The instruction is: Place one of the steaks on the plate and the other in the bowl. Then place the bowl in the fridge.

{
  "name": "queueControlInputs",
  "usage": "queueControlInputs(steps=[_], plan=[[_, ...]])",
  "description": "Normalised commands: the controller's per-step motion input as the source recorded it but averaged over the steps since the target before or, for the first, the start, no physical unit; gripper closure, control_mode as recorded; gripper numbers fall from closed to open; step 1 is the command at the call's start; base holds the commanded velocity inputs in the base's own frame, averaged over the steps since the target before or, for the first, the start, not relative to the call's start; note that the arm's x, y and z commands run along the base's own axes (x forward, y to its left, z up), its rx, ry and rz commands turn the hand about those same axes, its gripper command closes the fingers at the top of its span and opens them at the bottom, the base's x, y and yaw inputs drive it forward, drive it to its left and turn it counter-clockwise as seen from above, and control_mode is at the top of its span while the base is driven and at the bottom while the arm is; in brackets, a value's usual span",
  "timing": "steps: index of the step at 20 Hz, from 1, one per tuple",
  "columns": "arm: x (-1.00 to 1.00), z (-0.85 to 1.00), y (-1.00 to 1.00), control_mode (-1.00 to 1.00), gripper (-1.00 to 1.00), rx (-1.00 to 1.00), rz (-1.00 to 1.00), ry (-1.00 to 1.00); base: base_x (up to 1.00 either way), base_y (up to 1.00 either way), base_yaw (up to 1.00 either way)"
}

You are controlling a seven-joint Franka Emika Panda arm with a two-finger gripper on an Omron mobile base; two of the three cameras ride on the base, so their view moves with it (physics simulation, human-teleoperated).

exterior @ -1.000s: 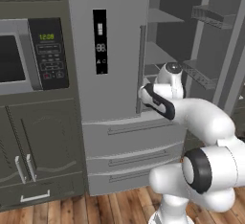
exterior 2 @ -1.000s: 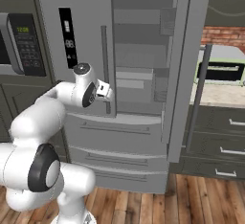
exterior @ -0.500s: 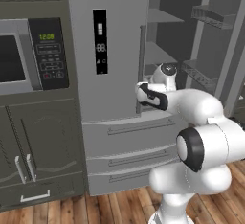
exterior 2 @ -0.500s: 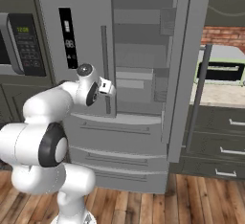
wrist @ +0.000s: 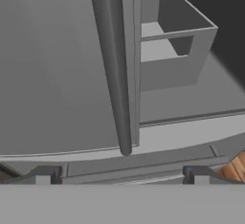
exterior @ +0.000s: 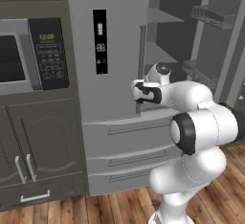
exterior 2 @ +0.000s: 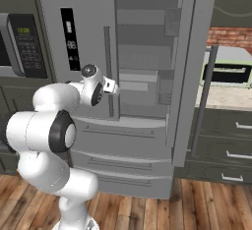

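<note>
Jaws stand fully apart and grip nothing — your gripper sits just before the left door's vertical handle, low on its length. Left of it you have the microwave, then the fridge with its black dispenser panel. Its right door is swung open, showing bare grey shelves; 3 drawers lie below.

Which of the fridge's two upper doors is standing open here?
The right-hand door, swung outward to expose the shelves. The left door, with the black dispenser panel, is shut.
</note>
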Motion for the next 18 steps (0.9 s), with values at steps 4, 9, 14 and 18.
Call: queueControlInputs(steps=[4,9,14,18], plan=[[0.36,-0.01,-0.04,-1.00,-1.00,0.00,0.00,0.00,0.00,0.00,0.00],[0.40,-0.04,-0.01,-1.00,-1.00,0.00,0.00,0.00,0.00,0.00,0.00],[0.37,-0.20,0.00,-1.00,-1.00,0.00,0.00,0.00,0.00,0.00,0.00],[0.35,-0.20,0.00,-1.00,-1.00,-0.01,0.00,0.00,0.00,0.00,0.00]])
